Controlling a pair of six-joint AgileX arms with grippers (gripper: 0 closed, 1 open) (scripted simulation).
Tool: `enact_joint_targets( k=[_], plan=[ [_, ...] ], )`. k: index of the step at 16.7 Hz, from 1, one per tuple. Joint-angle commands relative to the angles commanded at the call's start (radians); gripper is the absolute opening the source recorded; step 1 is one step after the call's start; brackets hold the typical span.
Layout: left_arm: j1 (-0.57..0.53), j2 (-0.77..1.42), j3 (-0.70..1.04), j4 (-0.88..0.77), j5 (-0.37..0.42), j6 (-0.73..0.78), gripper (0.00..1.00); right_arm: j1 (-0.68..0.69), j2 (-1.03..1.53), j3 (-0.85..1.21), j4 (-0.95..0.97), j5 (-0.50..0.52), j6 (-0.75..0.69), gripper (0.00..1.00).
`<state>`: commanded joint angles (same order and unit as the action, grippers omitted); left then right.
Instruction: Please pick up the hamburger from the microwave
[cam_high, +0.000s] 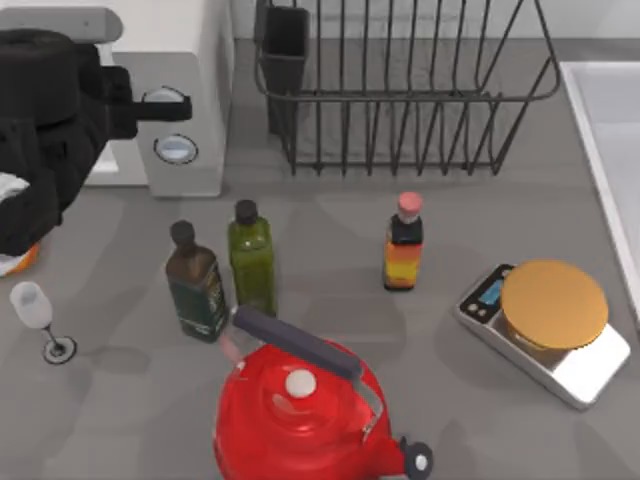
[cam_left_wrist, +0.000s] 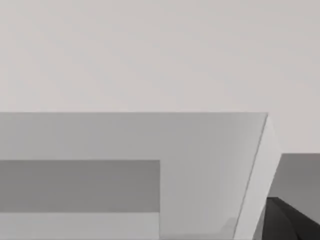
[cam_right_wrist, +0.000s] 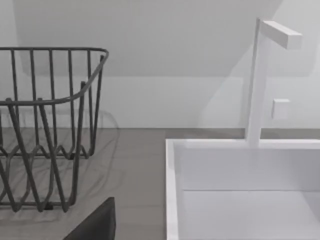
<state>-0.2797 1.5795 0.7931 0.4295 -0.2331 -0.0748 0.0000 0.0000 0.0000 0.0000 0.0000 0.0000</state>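
- The microwave (cam_high: 185, 120) sat at the table's far left, its panel edge facing the black wire rack (cam_high: 400, 90) with a narrow lane between.
- The left arm (cam_high: 45, 130) hung over the microwave's front, hiding its claw, so whether that was clenched or released couldn't be told.
- Bottles and red kettle (cam_high: 300, 410) crowded mid-table.
- An orange sliver (cam_high: 20, 262), possibly the hamburger, peeked below the arm at the left edge.

Left AgileX arm, bulky black with a white segment, reaches in along the top view's far left edge, its black end effector (cam_high: 150, 108) extended rightward. Finger gap unreadable. Right arm parked off to the right.
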Motion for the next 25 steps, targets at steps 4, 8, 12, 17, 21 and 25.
enact_joint_targets(
  k=[4,8,12,17,21,25],
  plan=[
    [-0.002,-0.001,0.004,-0.002,0.0,-0.003,0.0,0.0,0.0,0.0,0.0,0.0,0.0,1.0],
    [-0.004,0.068,-0.013,0.069,-0.001,-0.003,0.0,0.0,0.0,0.0,0.0,0.0,0.0,1.0],
    [-0.007,0.244,-0.063,0.304,-0.002,-0.003,0.0,0.0,0.0,0.0,0.0,0.0,0.0,1.0],
    [-0.006,0.448,-0.14,0.604,0.001,-0.002,0.0,0.0,0.0,0.0,0.0,0.0,0.0,1.0],
    [-0.005,0.502,-0.164,0.666,0.003,-0.002,0.0,0.0,0.0,0.0,0.0,0.0,0.0,1.0],
    [-0.005,0.502,-0.164,0.666,0.003,-0.002,0.08,0.0,0.0,0.0,0.0,0.0,0.0,1.0]
  ],
)
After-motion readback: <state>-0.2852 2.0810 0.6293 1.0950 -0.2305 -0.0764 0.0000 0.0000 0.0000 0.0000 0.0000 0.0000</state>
